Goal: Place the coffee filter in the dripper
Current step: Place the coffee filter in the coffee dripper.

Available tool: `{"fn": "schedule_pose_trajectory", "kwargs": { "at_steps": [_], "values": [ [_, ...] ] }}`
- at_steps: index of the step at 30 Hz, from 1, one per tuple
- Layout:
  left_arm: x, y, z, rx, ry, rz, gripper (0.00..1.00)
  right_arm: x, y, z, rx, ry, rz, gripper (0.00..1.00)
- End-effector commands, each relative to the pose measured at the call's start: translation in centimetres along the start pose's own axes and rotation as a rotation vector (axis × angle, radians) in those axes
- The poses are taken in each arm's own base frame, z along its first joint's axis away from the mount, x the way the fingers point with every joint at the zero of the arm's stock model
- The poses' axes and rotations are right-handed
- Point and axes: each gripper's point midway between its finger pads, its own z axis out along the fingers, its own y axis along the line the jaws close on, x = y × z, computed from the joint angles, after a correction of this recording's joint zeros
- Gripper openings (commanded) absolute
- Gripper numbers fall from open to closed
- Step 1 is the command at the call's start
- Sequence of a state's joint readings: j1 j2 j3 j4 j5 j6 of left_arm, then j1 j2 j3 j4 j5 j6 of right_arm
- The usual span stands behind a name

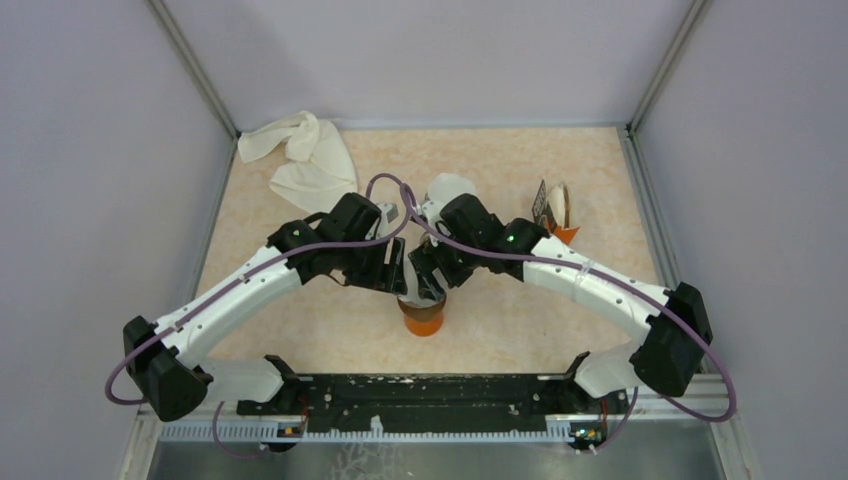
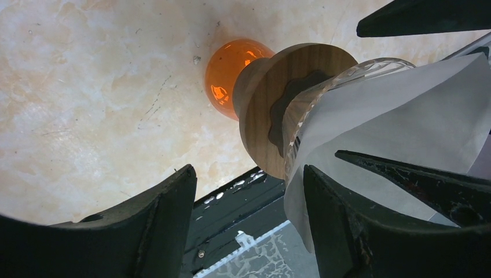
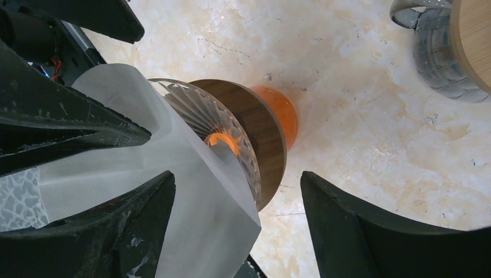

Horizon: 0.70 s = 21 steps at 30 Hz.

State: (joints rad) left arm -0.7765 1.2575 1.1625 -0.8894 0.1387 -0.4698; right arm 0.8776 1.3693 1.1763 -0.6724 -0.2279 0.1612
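Note:
The white paper coffee filter [image 2: 405,116] sits in the ribbed glass dripper [image 2: 301,110], its edge standing out past the rim. The dripper has a wooden collar [image 2: 272,87] and rests on an orange cup [image 2: 226,69]. In the top view the cup [image 1: 422,318] stands at table centre, under both wrists. My left gripper [image 2: 249,171] is open, with one finger [image 2: 359,231] against the paper. My right gripper [image 3: 237,176] is open too, one finger [image 3: 110,231] on the filter [image 3: 191,214] and the other beside the dripper [image 3: 202,119]. Neither pinches the paper.
A crumpled white cloth [image 1: 305,155] lies at the back left. A glass mug with a wooden lid [image 1: 555,210] stands at the right of the right wrist view [image 3: 446,52]. A white object [image 1: 452,187] sits behind the wrists. Grey walls enclose the table.

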Motion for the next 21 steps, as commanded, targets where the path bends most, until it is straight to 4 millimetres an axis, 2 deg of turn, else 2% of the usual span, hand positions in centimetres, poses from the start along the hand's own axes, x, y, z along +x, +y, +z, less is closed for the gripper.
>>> {"fn": "schedule_pose_trajectory", "kwargs": {
  "at_steps": [1,13,21],
  "values": [
    [-0.1,-0.2,0.0,0.018,-0.008,0.021,0.73,-1.8,0.9,0.2,-0.031,-0.068,-0.023,0.8],
    [0.0,-0.1,0.0,0.014,-0.007,0.019,0.73,0.1,2.0,0.2,-0.115,0.024,-0.066,0.8],
    [0.1,0.0,0.1,0.011,-0.005,0.02,0.73,-0.4,2.3,-0.2,-0.125,0.008,-0.083,0.8]
  ]
}}
